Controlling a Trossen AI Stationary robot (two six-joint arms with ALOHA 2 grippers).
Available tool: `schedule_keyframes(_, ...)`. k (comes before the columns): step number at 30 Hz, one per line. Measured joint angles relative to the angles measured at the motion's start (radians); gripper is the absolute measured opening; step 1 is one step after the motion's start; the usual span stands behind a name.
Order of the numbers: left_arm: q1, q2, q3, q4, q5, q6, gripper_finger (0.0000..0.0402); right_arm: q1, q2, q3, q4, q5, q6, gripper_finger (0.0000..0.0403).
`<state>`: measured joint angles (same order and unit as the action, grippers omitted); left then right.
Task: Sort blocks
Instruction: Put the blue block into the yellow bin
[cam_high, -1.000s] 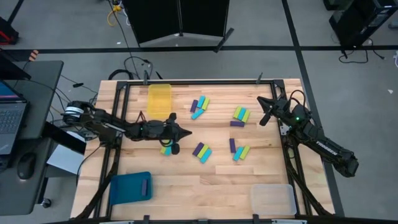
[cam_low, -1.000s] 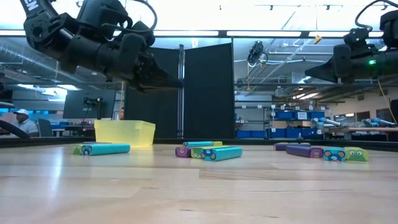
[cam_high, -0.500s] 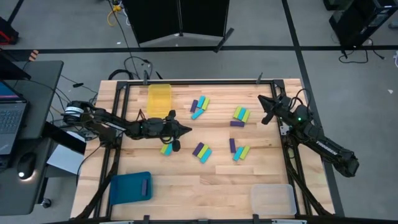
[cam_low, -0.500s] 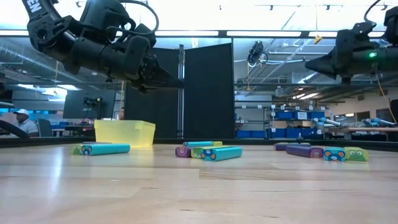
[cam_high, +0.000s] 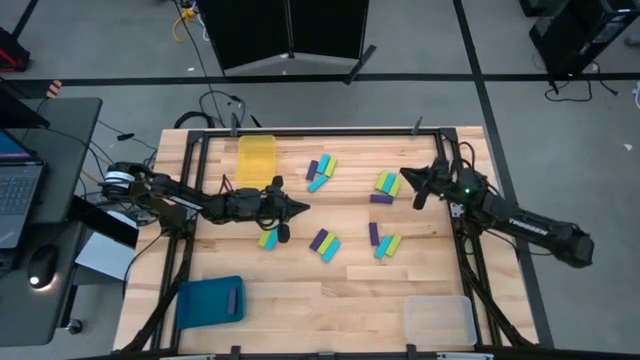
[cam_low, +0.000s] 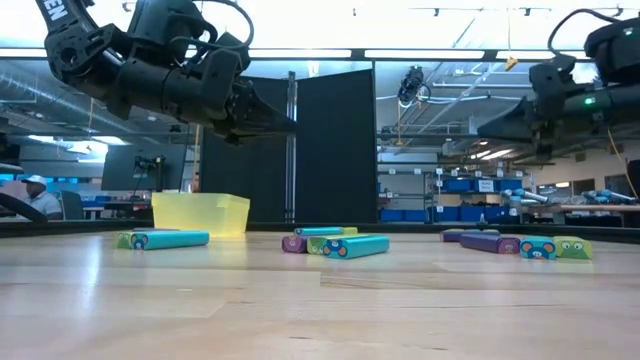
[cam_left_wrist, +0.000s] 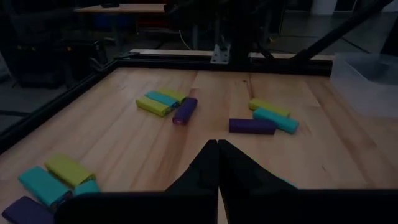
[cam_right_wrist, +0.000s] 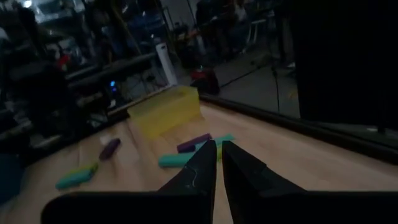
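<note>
The tabletop (cam_high: 300, 300) is pale planked wood framed by dark metal rails, standing on a grey floor crossed by black tape lines. In the low view the room behind is a workshop with strip lights, blue storage bins on shelves and a tall black partition.

The left hand (cam_high: 298, 209) hovers above the middle-left of the tabletop, its dark tapered fingers pressed together and holding nothing; in the left wrist view the two fingers (cam_left_wrist: 208, 165) meet in a point. Just beneath and behind this hand lie a cyan and a yellow-green block (cam_high: 267, 240), side by side. A little ahead of its tip lies a purple, yellow-green and cyan trio (cam_high: 323, 243), their long axes slanted across the planks. Beyond the hand, toward the far edge, sits a translucent yellow tray (cam_high: 256, 160), a smooth rectangular plastic box, and beside it a slanted cluster of purple, cyan and yellow-green blocks (cam_high: 320, 171).

The right hand (cam_high: 409, 178) hangs above the far right of the tabletop, its fingers nearly closed with only a thin slit between them, gripping nothing. Just ahead of its tip lie yellow-green, cyan and purple blocks (cam_high: 386, 186); nearer the front, another three (cam_high: 382, 240) lie close together.

At the near edge, well apart from both hands, rest a blue tray (cam_high: 210, 300) and a clear tray (cam_high: 438, 320).
</note>
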<state>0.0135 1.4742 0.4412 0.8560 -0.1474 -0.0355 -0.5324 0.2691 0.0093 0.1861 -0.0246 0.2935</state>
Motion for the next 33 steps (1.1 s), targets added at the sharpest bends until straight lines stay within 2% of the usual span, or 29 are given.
schedule_keyframes(7,0.0,0.0,0.0,-0.004,-0.001,-0.002,0.001,0.047,0.102,0.002,0.274,-0.063,-0.016,0.0039)
schedule_keyframes(11,0.0,0.0,0.0,-0.001,-0.006,0.0,0.001,0.059,0.144,0.002,0.363,-0.097,-0.001,0.0039)
schedule_keyframes(16,0.0,0.0,0.0,0.016,0.001,-0.021,0.001,0.105,0.199,0.003,0.367,-0.083,0.024,0.0039)
schedule_keyframes(20,0.0,0.0,0.0,0.009,0.004,0.014,0.001,0.185,0.254,0.029,0.364,-0.036,-0.021,0.0039)
schedule_keyframes(24,0.0,0.0,0.0,0.016,0.004,0.023,0.001,0.26,0.321,0.092,0.363,0.025,-0.06,0.0039)
schedule_keyframes(28,0.0,0.0,0.0,0.016,0.004,0.024,0.001,0.308,0.397,0.167,0.344,0.032,-0.08,0.0039)
schedule_keyframes(33,0.0,0.0,0.0,0.015,0.004,0.021,0.001,0.337,0.512,0.278,0.206,0.032,-0.068,0.0039)
